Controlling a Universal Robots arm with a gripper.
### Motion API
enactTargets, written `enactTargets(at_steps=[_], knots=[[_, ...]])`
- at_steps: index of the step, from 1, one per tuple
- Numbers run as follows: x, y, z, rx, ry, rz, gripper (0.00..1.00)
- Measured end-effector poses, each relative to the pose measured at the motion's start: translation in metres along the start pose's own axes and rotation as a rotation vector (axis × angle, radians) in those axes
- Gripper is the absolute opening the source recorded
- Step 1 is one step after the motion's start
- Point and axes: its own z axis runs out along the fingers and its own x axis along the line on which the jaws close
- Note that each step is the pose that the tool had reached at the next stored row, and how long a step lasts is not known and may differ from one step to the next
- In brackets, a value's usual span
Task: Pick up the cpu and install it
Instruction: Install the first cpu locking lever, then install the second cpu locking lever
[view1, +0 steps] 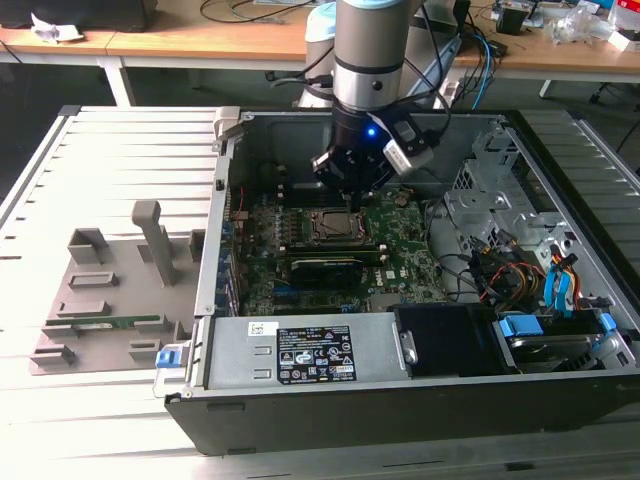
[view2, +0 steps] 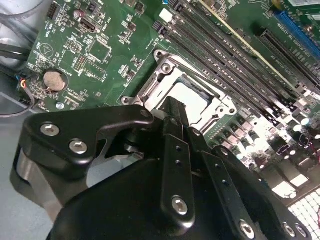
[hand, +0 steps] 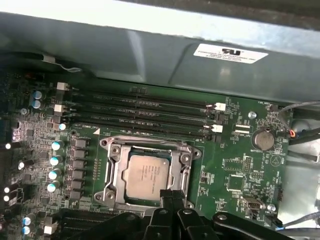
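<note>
The cpu (hand: 146, 175), a flat square chip with a dull silvery top, lies flat inside the metal-rimmed socket frame (hand: 114, 165) on the green motherboard (hand: 235, 175). In the second wrist view, the cpu (view2: 190, 94) shows just past the black fingertips. My gripper (hand: 171, 196) hovers at one edge of the cpu, its two black fingers pressed together with nothing between them. The exterior view has the gripper (view1: 349, 198) reaching down into the open computer case, directly over the socket frame (view1: 333, 226).
Dark memory slots (hand: 145, 112) run beside the socket, close to the case wall (hand: 150, 55). A coin battery (hand: 263, 139) and cables (view1: 520, 275) lie further out. At the exterior view's left, a grey fixture tray (view1: 110, 300) holds a green memory stick (view1: 115, 322).
</note>
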Motion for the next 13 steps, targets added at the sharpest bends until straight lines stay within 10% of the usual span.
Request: enactTargets(at_steps=[13], knots=[[0.0007, -0.0066, -0.0001, 0.0002, 0.0000, 0.000, 0.11]])
